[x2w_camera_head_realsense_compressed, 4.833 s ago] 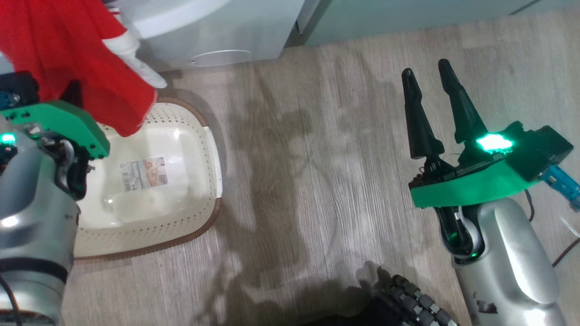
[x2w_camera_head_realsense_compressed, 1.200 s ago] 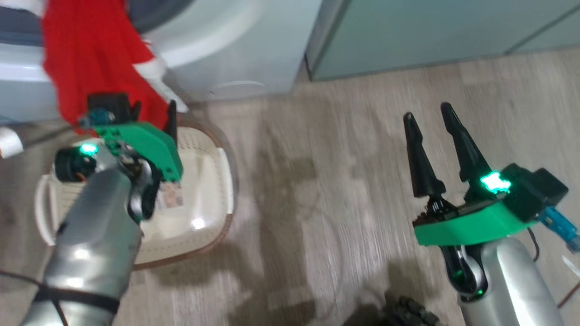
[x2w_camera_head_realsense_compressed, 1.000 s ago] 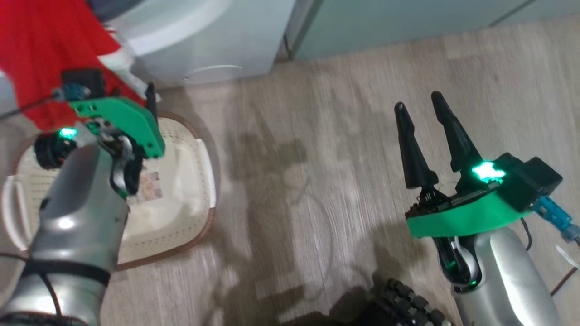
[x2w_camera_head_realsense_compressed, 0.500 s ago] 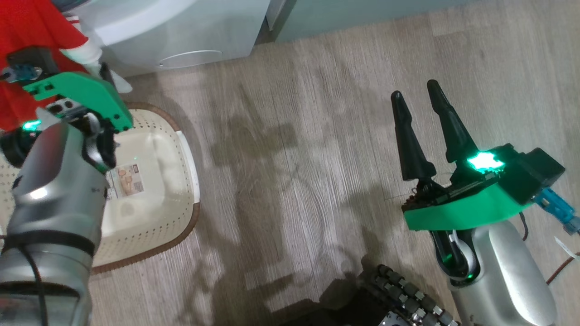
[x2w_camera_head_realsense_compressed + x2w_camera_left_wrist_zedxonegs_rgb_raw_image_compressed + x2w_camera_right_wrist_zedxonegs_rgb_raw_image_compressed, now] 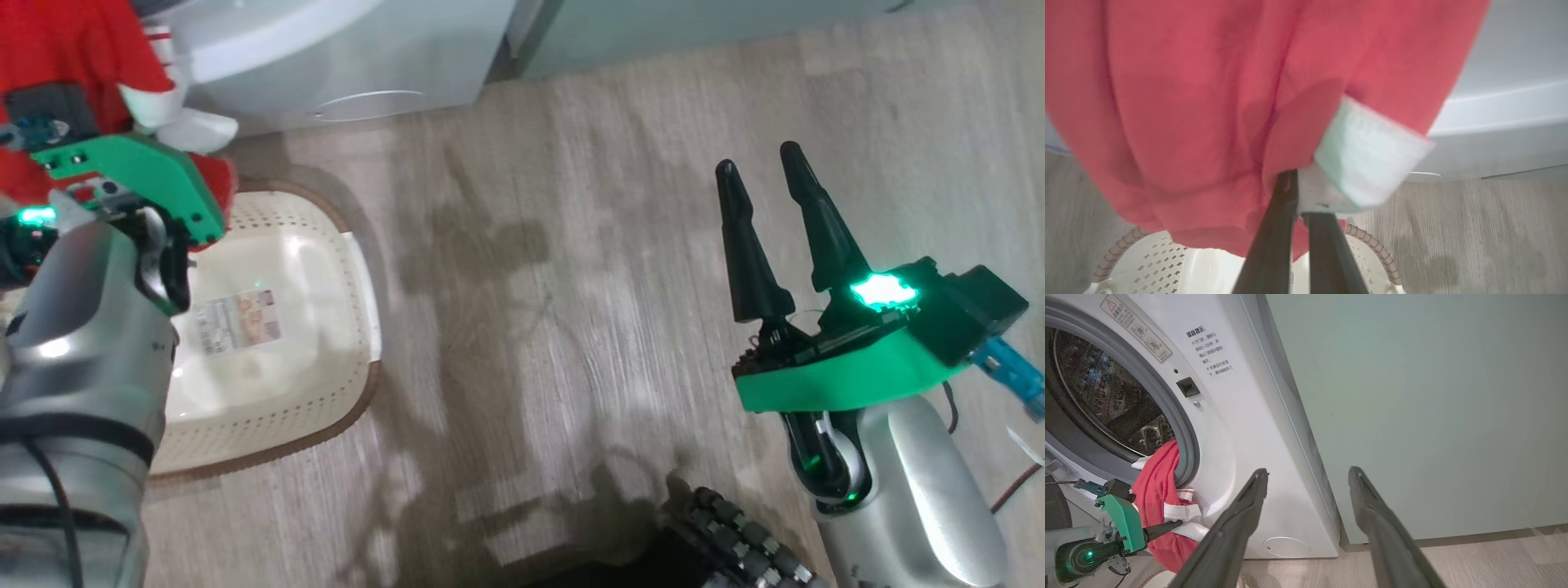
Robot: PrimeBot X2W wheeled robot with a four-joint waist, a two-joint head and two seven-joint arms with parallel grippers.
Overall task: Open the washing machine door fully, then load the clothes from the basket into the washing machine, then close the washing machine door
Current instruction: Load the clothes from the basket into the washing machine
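Red clothes [image 5: 73, 49] hang out of the washing machine [image 5: 343, 57] mouth, down its white front and over the basket [image 5: 359, 278]. In the left wrist view my left gripper [image 5: 1294, 183] is shut on the red fabric [image 5: 1188, 102] beside a white cuff [image 5: 1367, 159]. The right wrist view shows the shirt [image 5: 1159, 477] spilling over the grey seal below the steel drum [image 5: 1098, 396], with the left gripper [image 5: 1175, 524] at its lower part. The basket holds only its label sticker. My right gripper [image 5: 763, 159] hangs open over bare floor. The washing machine door is partly in view at the left edge of the right wrist view.
A pale green cabinet [image 5: 1412, 396] stands right of the washer. A small round white flap [image 5: 1287, 547] sits low on the washer front. Wood floor [image 5: 571, 286] stretches between basket and right arm. My own dark base [image 5: 735, 547] shows at the bottom.
My left gripper, open a second ago, has shut on the hanging red shirt. The head camera has shifted; the right arm holds its pose.
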